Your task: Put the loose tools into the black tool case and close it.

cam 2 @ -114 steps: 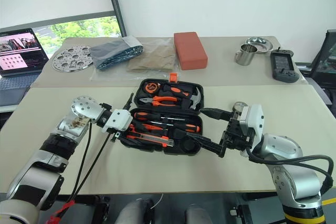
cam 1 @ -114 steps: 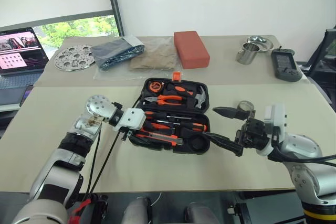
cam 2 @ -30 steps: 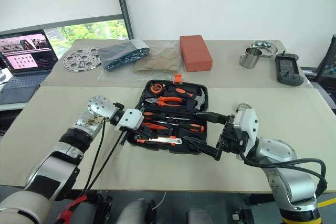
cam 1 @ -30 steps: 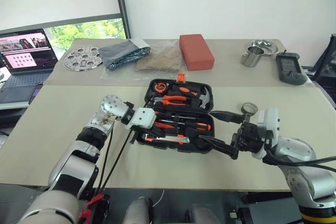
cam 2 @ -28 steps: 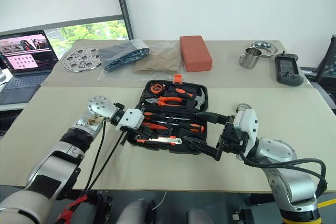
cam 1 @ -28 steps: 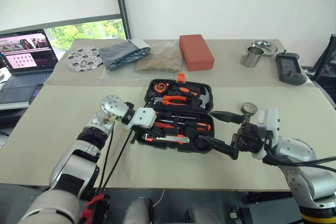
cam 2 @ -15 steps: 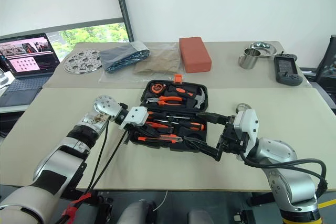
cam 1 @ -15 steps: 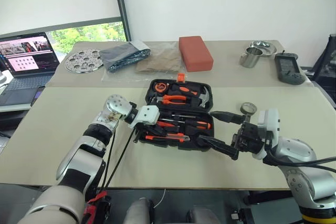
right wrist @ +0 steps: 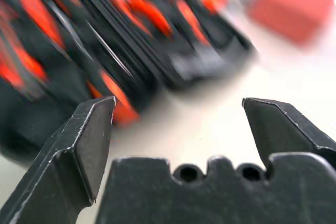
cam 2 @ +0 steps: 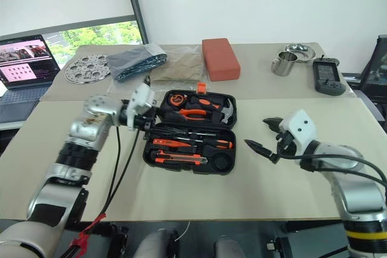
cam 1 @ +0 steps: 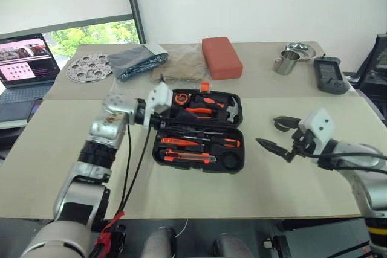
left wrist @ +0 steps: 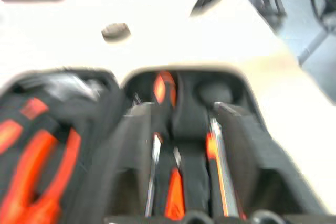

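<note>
Black tool case [cam 1: 199, 132] lies open flat in the middle of the near table [cam 1: 54, 149], lid half toward the far side with the orange latch [cam 1: 204, 87] at its far edge. Screwdrivers [cam 1: 199, 142] and utility knife [cam 1: 187, 159] sit in the slots of the near half; pliers [cam 1: 195, 112] and hammer [cam 1: 230, 110] are in the far half. Grey tape roll: on the table right of the case, the round pocket at the near right corner is empty. It is still loose on the tabletop, so loading isn't done and closing has to wait.

Left gripper [cam 2: 149, 120] hangs over the case's left end near the hinge line. Its wrist view looks along the slots with the fingers apart and empty, likely clear of the tools so the lid can swing.

Right gripper [cam 1: 280, 134] hovers off the case's right side, well apart from it, jaws wide, holding nothing. My read: on its way to the loose roll. The roll needs to be picked up and put in the case next.
</note>
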Motion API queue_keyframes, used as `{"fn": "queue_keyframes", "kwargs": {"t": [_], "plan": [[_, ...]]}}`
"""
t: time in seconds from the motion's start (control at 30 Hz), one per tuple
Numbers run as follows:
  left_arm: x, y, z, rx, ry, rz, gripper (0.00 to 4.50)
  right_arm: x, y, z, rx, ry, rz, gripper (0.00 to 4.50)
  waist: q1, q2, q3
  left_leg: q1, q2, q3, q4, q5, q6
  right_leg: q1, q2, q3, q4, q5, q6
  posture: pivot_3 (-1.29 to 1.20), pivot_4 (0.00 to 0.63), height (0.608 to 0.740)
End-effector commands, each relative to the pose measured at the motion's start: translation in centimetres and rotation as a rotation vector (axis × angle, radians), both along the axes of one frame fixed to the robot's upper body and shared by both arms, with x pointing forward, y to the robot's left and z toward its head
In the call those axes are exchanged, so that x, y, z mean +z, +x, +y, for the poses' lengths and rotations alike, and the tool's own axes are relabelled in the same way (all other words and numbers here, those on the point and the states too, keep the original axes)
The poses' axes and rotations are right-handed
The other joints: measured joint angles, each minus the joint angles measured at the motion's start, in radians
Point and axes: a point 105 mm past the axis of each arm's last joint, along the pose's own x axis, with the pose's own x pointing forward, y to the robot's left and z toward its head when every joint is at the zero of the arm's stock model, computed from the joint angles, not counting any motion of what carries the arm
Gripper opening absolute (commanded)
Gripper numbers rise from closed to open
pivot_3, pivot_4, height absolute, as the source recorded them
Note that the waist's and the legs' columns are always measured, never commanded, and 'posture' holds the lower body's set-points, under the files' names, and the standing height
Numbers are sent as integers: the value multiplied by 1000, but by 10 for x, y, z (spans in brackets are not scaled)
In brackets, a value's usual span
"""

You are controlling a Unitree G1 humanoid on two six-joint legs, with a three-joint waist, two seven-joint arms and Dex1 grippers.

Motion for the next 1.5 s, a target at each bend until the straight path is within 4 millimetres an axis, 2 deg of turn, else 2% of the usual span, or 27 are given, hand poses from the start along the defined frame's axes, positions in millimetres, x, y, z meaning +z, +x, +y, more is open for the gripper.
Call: {"fn": "queue_keyframes", "kwargs": {"t": [0.03,0.07,0.1,0.23,0.5,0.6,0.67,0.7,0.9,0.97,1.1,1.17,1.27,1.4,1.5], "plan": [[25,-20,0,6,-44,1,4095,-3,24,-26,-76,-108,79,4500,-6,1,2,1,0,0,-1,1,-1,1,0,1,-1,0,0,0,150,740],[27,-23,0,10,-43,3,4382,-4,29,-30,-87,-120,96,4500,-7,2,2,3,0,1,-2,1,-2,1,0,1,-1,0,0,0,150,740],[28,-27,0,15,-39,5,4454,-4,36,-33,-100,-125,120,4500,-7,2,3,3,0,1,-2,1,-2,2,0,1,-1,0,0,0,150,740],[22,-43,4,-2,63,-1,4454,-9,60,-42,-103,-144,186,4500,-9,3,6,5,0,2,-3,1,-2,2,0,3,-1,0,0,0,150,740],[28,-49,8,25,89,-28,4454,-14,78,-40,-44,-161,275,4500,2,4,7,4,-1,3,-2,2,-3,3,-1,3,-3,0,0,0,150,740],[28,-48,9,38,90,-33,4500,-16,84,-41,-69,-180,289,3751,1,4,7,5,-1,3,-3,5,-8,4,-1,3,-3,0,0,0,150,740],[28,-48,9,46,86,-44,4500,-17,87,-42,-88,-192,305,3010,0,4,7,5,0,3,-3,5,-9,4,-1,3,-3,0,0,0,150,740],[28,-48,9,48,85,-47,4500,-17,88,-42,-91,-194,307,2809,0,4,7,5,0,3,-3,5,-9,4,-1,3,-3,0,0,0,150,740],[29,-48,9,57,80,-53,4500,-16,92,-40,-85,-199,309,598,-2,4,7,5,0,3,-3,6,-10,3,0,3,-3,0,0,0,150,740],[29,-48,10,58,80,-53,4500,-16,92,-40,-83,-198,312,55,-1,4,7,5,0,3,-3,6,-10,4,-1,3,-3,0,0,0,150,740],[28,-48,10,58,83,-54,4500,-12,93,-36,-55,-198,297,55,-1,4,7,5,0,3,-3,6,-10,4,-1,3,-3,0,0,0,150,740],[28,-49,11,57,86,-52,4500,-6,92,-30,-7,-195,289,55,-2,4,7,5,0,3,-3,6,-10,4,-1,3,-3,0,0,0,150,740],[25,-51,15,57,98,-43,4500,16,82,-6,201,-226,266,55,-5,6,9,5,0,4,-3,6,-11,3,0,3,-2,0,0,0,150,740],[21,-56,16,39,103,-25,4500,36,58,35,444,-258,252,55,-3,8,9,5,1,3,-3,6,-11,3,0,3,-1,0,0,0,150,740],[19,-63,17,-1,102,-2,4500,41,31,65,593,-294,254,55,1,8,9,5,2,2,-3,5,-8,3,1,1,-1,0,0,0,150,740]]}}
